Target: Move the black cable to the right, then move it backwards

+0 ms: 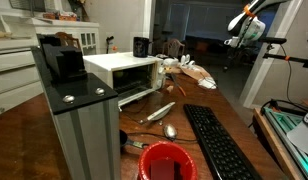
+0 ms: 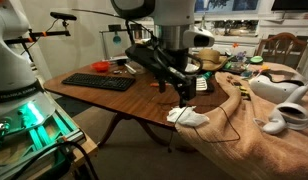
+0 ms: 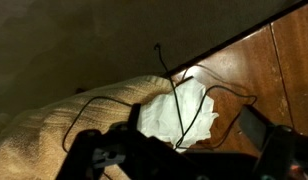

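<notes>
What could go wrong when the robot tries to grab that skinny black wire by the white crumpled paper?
Two things, I think. The black cable is very thin and lies right against the white crumpled paper, so the open tool might pinch the paper too, or miss the cable. The cable also trails over the knitted blanket at the edge of the table, so pulling it could snag or drag the blanket.

White rounded arm (image 2: 175, 18), black wrist section, black end effector (image 2: 183, 94), possibly matte finish
</notes>
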Available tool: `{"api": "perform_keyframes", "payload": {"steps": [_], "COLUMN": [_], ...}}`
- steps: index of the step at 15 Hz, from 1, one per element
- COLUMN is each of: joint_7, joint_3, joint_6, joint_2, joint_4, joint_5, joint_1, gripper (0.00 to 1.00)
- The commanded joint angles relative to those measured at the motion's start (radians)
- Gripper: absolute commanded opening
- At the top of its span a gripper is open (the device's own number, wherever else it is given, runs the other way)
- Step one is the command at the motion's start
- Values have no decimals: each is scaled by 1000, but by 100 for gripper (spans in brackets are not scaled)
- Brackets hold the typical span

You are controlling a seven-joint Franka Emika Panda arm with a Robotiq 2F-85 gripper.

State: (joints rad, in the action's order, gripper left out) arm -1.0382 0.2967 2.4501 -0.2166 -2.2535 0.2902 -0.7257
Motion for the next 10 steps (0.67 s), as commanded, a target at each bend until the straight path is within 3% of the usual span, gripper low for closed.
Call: {"api": "perform_keyframes", "payload": {"steps": [1, 10], "joint_7": [-126, -512], "joint_3": [-9, -140], "joint_6": [45, 194], "joint_2": [-50, -116], "joint_4": [-20, -58], "joint_5": [44, 289], "joint_1": [-25, -153], "gripper": [100, 100]}}
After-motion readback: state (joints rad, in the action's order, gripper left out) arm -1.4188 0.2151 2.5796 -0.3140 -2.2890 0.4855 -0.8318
